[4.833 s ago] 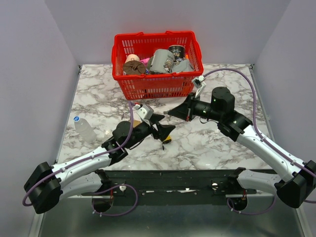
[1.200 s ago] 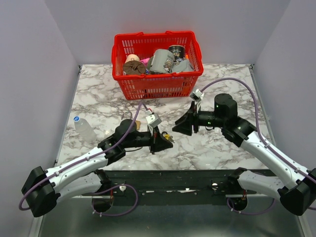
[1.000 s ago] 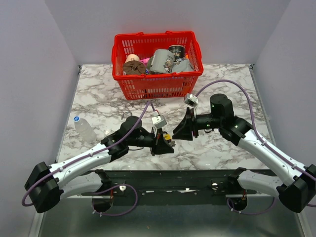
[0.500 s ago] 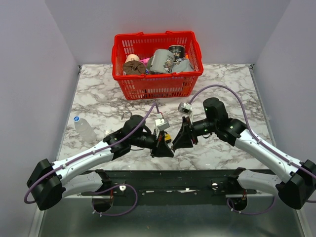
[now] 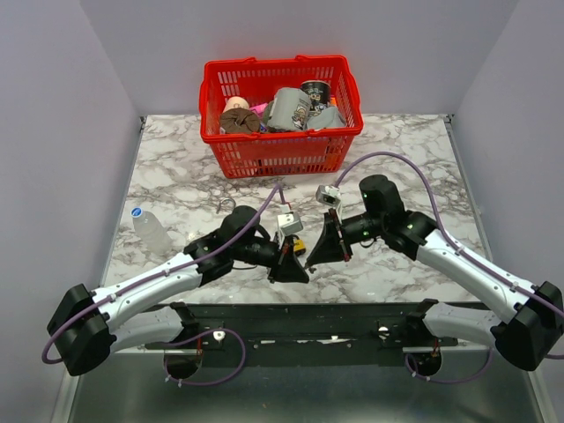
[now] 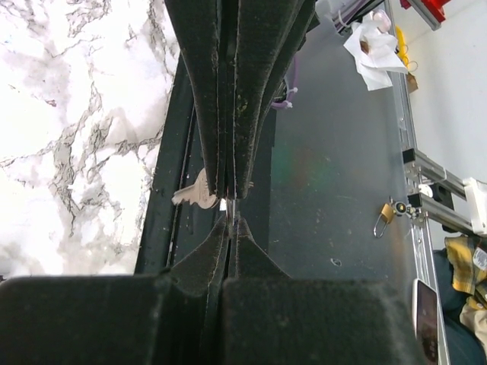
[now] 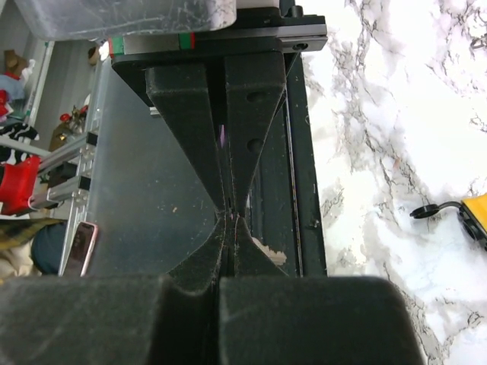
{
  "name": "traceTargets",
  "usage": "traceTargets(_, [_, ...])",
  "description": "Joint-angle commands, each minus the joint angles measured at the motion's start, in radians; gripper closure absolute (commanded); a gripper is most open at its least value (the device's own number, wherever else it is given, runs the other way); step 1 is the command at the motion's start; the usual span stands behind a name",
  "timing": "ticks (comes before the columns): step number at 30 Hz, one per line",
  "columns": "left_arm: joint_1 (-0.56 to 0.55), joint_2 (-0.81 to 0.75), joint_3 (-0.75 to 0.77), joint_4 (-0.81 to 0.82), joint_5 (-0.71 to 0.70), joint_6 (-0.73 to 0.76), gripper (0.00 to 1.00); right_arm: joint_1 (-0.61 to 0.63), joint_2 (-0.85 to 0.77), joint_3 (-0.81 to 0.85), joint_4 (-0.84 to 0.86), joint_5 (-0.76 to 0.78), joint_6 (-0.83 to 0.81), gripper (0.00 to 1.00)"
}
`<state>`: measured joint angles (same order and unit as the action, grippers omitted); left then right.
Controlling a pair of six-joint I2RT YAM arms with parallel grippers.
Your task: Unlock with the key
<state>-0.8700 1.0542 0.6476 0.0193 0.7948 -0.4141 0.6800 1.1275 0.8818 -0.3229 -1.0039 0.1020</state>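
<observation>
The step in hand looks like bringing the tiny grey metal key [image 6: 194, 194] to the small yellow-and-black padlock [image 7: 473, 215]. The key is not in the lock yet. The padlock lies on the white marble desk [image 5: 176, 167], between the two arms, and nothing holds it.

The next move needs a steady lock. One arm should hold the padlock so it cannot slide. Then the thin end of the key must line up with the keyhole before it goes in. I cannot see the keyhole, so I cannot tell which way it faces.

The left end effector [image 5: 289, 263] is squeezed tight on the key, and the key's wide end pokes out at one side. The right end effector [image 5: 319, 251] is squeezed tight too, with the key at its fingertips. It is near the padlock but seems not to touch it.
</observation>
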Motion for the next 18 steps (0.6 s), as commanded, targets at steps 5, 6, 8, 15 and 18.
traceTargets(5, [0.014,-0.092,0.027,-0.001,-0.141,0.021,0.54,0.006,-0.037,-0.053,0.123,0.098,0.094,1.00])
traceTargets(6, [0.019,-0.114,0.026,-0.007,-0.152,0.021,0.46,0.006,-0.046,-0.061,0.163,0.114,0.109,0.99])
traceTargets(8, [0.029,-0.141,0.008,-0.016,-0.184,0.012,0.27,0.004,-0.060,-0.081,0.194,0.163,0.146,0.99])
traceTargets(15, [0.034,-0.365,-0.143,0.180,-0.307,-0.130,0.17,-0.005,-0.155,-0.115,0.304,0.287,0.185,0.99])
traceTargets(18, [0.034,-0.411,-0.238,0.425,-0.403,-0.253,0.17,-0.005,-0.192,-0.170,0.543,0.272,0.286,0.99])
